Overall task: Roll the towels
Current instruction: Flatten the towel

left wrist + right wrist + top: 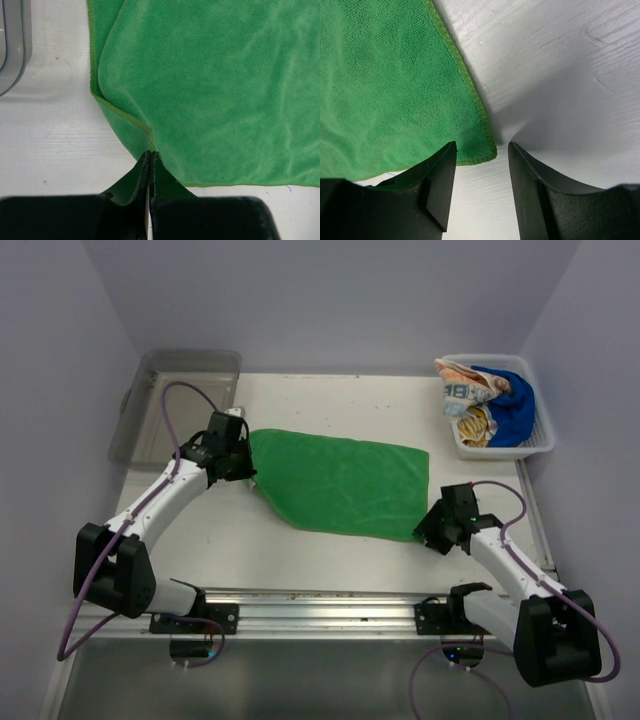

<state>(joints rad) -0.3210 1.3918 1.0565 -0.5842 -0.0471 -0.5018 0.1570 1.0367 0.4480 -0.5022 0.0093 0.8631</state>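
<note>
The green towel (340,483) lies spread on the white table. My left gripper (238,462) is shut on its left edge; in the left wrist view the gripper (150,152) pinches a fold of the towel (215,90). My right gripper (432,530) is open at the towel's near right corner; in the right wrist view the gripper (481,152) has that corner (482,152) between its fingers, above the table. The orange-and-white towel (462,385), the deep blue towel (515,405) and the yellow-tan towel (475,426) sit bunched in a white basket (540,440).
A clear plastic bin (180,400) stands at the table's back left; its rim shows in the left wrist view (12,45). The basket is at the back right corner. A metal rail (320,602) runs along the near edge.
</note>
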